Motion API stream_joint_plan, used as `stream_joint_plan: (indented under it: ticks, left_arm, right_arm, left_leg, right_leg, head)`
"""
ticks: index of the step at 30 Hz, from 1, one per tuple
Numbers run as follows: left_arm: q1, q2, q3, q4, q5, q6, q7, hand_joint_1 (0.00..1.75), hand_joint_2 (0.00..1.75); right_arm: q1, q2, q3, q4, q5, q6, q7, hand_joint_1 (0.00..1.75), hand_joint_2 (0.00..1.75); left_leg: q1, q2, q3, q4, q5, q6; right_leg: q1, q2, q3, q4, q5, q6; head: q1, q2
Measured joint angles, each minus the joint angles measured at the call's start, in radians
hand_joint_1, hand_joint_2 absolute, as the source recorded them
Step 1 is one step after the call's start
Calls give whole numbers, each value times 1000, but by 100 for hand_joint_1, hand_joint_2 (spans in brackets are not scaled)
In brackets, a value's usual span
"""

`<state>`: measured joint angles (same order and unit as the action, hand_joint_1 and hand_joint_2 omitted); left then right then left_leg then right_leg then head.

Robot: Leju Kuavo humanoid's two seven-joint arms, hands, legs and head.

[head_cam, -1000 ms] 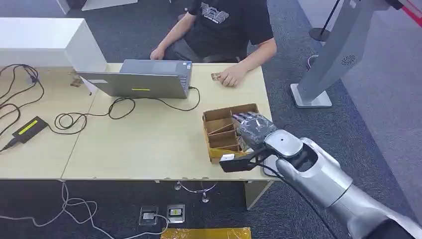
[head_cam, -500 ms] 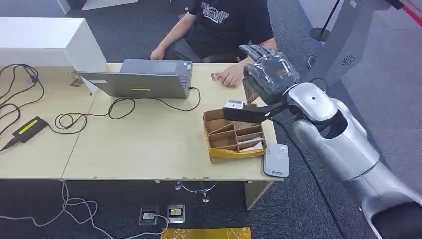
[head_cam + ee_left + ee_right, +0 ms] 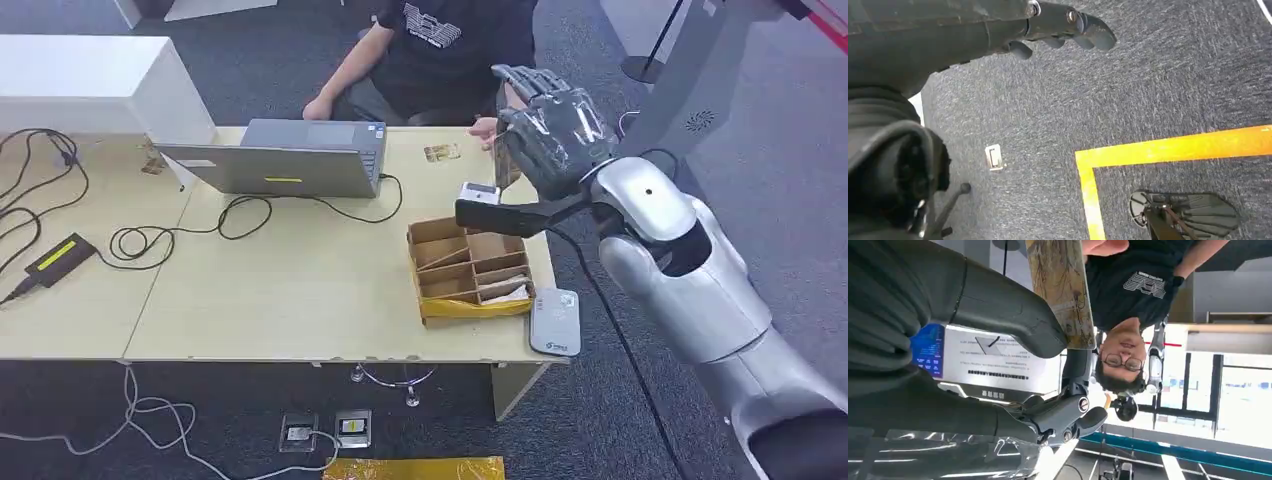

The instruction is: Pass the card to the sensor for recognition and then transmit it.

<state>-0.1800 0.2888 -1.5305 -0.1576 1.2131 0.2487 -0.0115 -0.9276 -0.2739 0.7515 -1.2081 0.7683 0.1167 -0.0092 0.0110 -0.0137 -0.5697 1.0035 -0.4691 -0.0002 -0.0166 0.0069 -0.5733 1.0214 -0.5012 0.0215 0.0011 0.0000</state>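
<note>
From the head view, my right hand (image 3: 545, 125) has risen from the divided box (image 3: 470, 268) on the desk (image 3: 300, 290) to the person's hand (image 3: 487, 127). The right wrist view shows my thumb and fingers (image 3: 1008, 315) pinching the card (image 3: 1060, 287): handover is near. My left hand (image 3: 1013, 25) hangs over the floor, holding nothing.

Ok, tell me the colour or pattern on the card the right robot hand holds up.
Mottled yellow-brown print on the card, clearest in the right wrist view.

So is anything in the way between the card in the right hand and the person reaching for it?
Nothing visible. The right hand holds the card up above the table, and the person's hand is already at the card's far end.
</note>
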Motion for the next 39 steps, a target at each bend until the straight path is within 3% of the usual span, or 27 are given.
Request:
stream_joint_plan:
  ticks: [19,20,21,23,24,39]
  left_arm:
    - [0,-4,0,0,-14,2,-16,0,0]
    - [0,-5,0,0,-14,2,-16,0,0]
    - [0,-5,0,0,-14,2,-16,0,0]
    - [0,-8,0,0,-13,2,-16,0,0]
    - [0,-8,0,0,-13,2,-16,0,0]
    - [0,-17,0,0,-9,6,-16,0,0]
  right_arm:
    - [-10,52,-16,173,16,-101,-66,175,175]
    - [-13,56,-17,186,16,-103,-66,152,175]
    - [-15,58,-17,195,18,-103,-66,0,175]
    - [-16,62,-18,210,23,-108,-66,0,175]
    - [-16,66,-19,219,28,-114,-64,0,0]
    - [-35,75,-46,272,50,-166,-101,0,0]
  left_leg:
    - [0,0,0,0,0,0]
    - [0,0,0,0,0,0]
    - [0,0,0,0,0,0]
    - [0,0,0,0,0,0]
    - [0,0,0,0,0,0]
    - [0,0,0,0,0,0]
  right_leg:
    - [0,0,0,0,0,0]
    - [0,0,0,0,0,0]
    - [0,0,0,0,0,0]
    - [0,0,0,0,0,0]
    - [0,0,0,0,0,0]
    - [0,0,0,0,0,0]
  head:
    - [0,0]
    - [0,0]
    - [0,0]
    - [0,0]
    - [0,0]
    - [0,0]
